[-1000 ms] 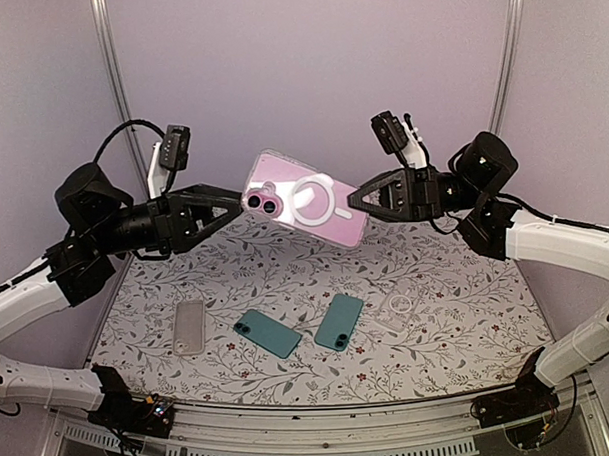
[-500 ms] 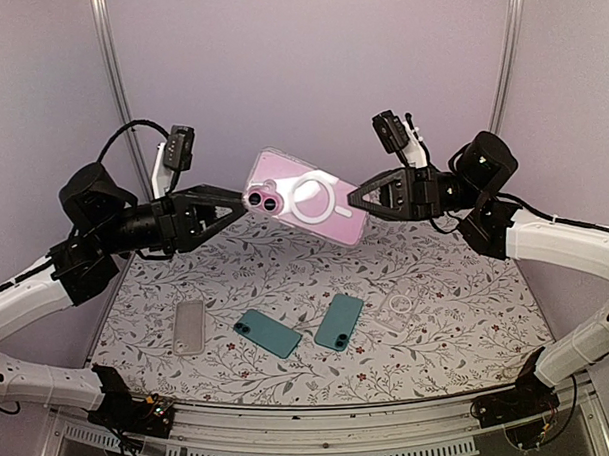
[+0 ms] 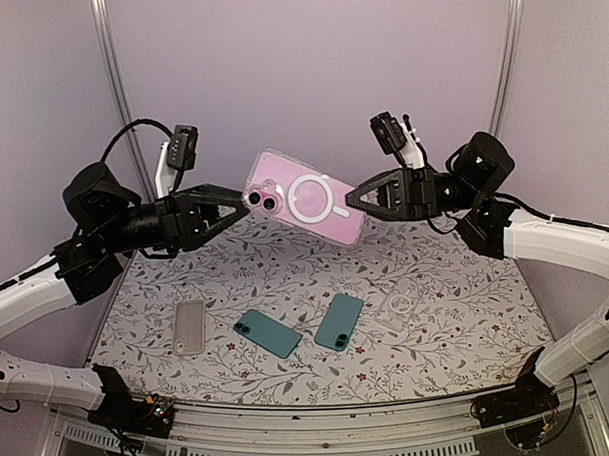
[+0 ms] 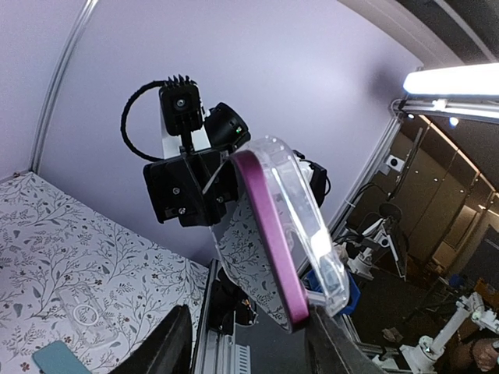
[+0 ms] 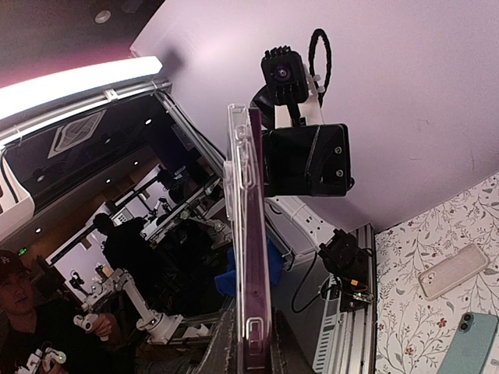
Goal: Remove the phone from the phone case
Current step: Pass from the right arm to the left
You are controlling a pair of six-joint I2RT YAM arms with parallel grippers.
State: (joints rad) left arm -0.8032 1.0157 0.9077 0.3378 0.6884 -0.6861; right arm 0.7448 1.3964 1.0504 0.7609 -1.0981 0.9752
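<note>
A pink phone [image 3: 319, 212] in a clear case [image 3: 353, 236] with a white ring on its back hangs in the air between both arms. My right gripper [image 3: 354, 200] is shut on its right end. In the right wrist view [image 5: 249, 343] the fingers clamp the phone [image 5: 256, 257] and case [image 5: 236, 179] edge-on. My left gripper [image 3: 240, 204] is open at the camera end. In the left wrist view [image 4: 249, 351] the pink phone edge [image 4: 269, 226] sits near the right finger [image 4: 334, 351]. There the case [image 4: 312, 222] stands off the phone at that near corner.
On the floral table [image 3: 458, 333] lie a clear case [image 3: 189, 326], two teal phones [image 3: 268, 332] [image 3: 339, 321] and a clear ringed case [image 3: 397, 310]. Purple walls stand behind and to both sides. A metal rail [image 3: 321, 428] runs along the near edge.
My left arm has edged a little to the right and closer to the phone's camera end. The phone and my right gripper have barely moved.
</note>
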